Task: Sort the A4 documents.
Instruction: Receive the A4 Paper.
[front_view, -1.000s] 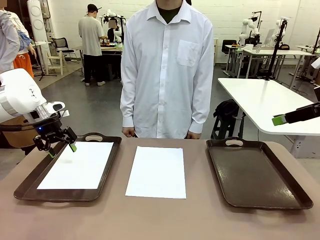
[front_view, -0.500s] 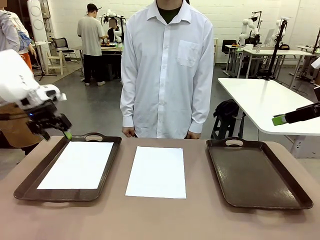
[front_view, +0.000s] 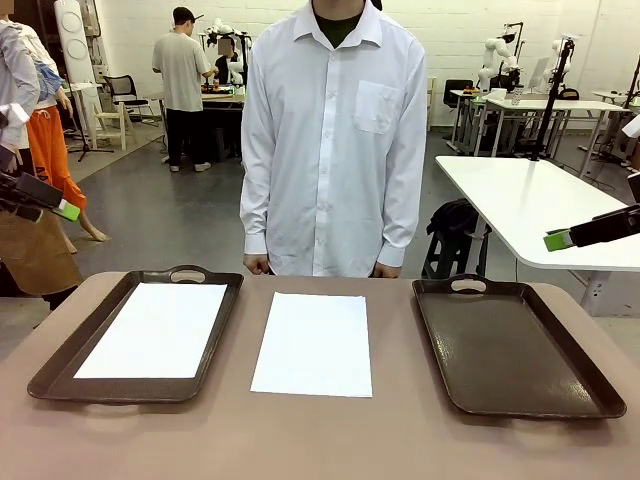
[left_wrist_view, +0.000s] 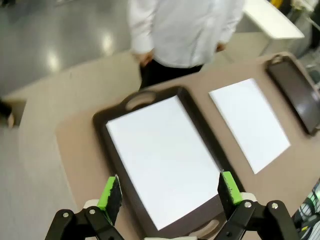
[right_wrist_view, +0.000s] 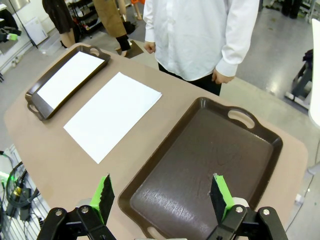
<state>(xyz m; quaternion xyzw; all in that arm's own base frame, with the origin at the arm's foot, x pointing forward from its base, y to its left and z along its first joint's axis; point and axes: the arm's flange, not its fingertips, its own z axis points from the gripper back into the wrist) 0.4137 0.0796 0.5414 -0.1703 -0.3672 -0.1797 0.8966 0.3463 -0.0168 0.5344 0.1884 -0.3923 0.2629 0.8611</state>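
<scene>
A4 documents (front_view: 312, 343) of thin white paper: one sorted, one waiting

Your left tool (left_wrist_view: 169, 186), which a second earlier hovered over the far-left corner of the dark brown handled left tray (front_view: 120, 391), lifted away to the left edge of the front view, jaws spread and holding nothing. Your right tool (right_wrist_view: 162, 192) stayed parked high at the right, likewise released and empty. Neither sheet moved. The tray sheet (front_view: 152, 329) lay flat inside the left tray, and the middle sheet (front_view: 312, 343) lay on the brown tabletop (front_view: 320, 440) between the trays, touching neither. The matching dark brown right tray (front_view: 520, 350) held nothing. You could count the tray sheet as delivered; the middle sheet looked next.
</scene>
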